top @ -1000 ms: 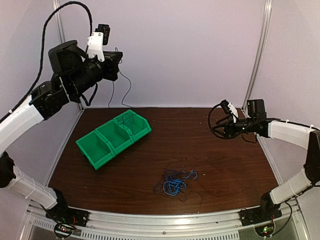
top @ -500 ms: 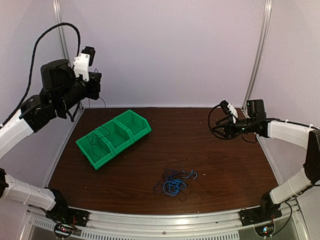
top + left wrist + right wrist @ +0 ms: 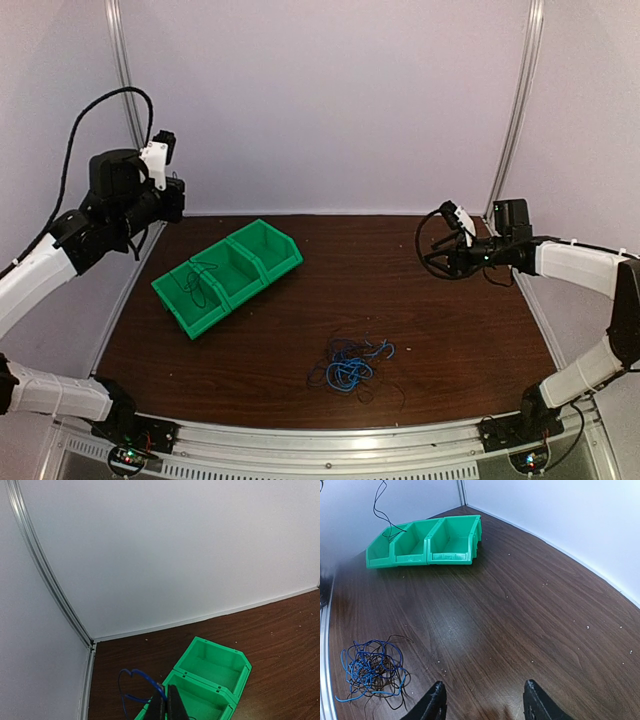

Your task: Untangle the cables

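Cables (image 3: 350,364) in one tangle, one strand (image 3: 148,677) apart, three green bins (image 3: 447,557)

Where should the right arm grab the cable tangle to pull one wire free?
Probably the blue strand poking out of the cable tangle on its right side, coming straight down from above: it lies flat and loose, clear of the knotted middle.
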Controlling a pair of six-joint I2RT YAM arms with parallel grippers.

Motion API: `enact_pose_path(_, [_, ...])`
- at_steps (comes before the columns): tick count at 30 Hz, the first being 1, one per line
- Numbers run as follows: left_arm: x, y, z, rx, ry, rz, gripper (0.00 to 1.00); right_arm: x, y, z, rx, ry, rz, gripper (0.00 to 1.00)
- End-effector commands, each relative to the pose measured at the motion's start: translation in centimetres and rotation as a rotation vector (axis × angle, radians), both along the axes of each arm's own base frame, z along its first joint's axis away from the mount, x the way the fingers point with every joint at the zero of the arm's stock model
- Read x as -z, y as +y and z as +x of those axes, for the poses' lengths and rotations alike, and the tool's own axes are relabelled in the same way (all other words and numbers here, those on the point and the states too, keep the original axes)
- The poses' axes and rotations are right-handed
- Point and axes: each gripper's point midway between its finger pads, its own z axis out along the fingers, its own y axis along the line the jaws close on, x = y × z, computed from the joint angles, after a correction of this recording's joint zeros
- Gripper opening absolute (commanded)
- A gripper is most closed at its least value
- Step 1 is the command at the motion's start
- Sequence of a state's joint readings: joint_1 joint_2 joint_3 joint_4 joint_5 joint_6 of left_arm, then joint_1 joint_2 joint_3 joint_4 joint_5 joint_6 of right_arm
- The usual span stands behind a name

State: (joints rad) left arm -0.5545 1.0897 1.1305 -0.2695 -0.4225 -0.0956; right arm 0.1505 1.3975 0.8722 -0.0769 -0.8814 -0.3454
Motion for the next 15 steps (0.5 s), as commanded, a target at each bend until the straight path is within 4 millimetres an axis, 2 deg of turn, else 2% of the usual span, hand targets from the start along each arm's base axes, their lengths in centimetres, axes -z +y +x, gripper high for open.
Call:
enact_pose_path(1, [-2.3,3.3,-0.7,-0.063,-0.064,0.016,0.00,0.1,-0.2,-0.1,0.001,-0.018,-0.007,0.53])
enact_pose_path(4, [-2.0,4.3,-1.0,-0.062,-0.060,0.017,0.00,0.2,-0.2,-0.1,-0.002,-0.019,-0.009,0.53])
enact_pose_path(15, [3.5,2.9,-0.7,0.001,0.043,-0.037,0.00,0.7,-0.1,-0.1,-0.011,0.004,-0.007,0.53])
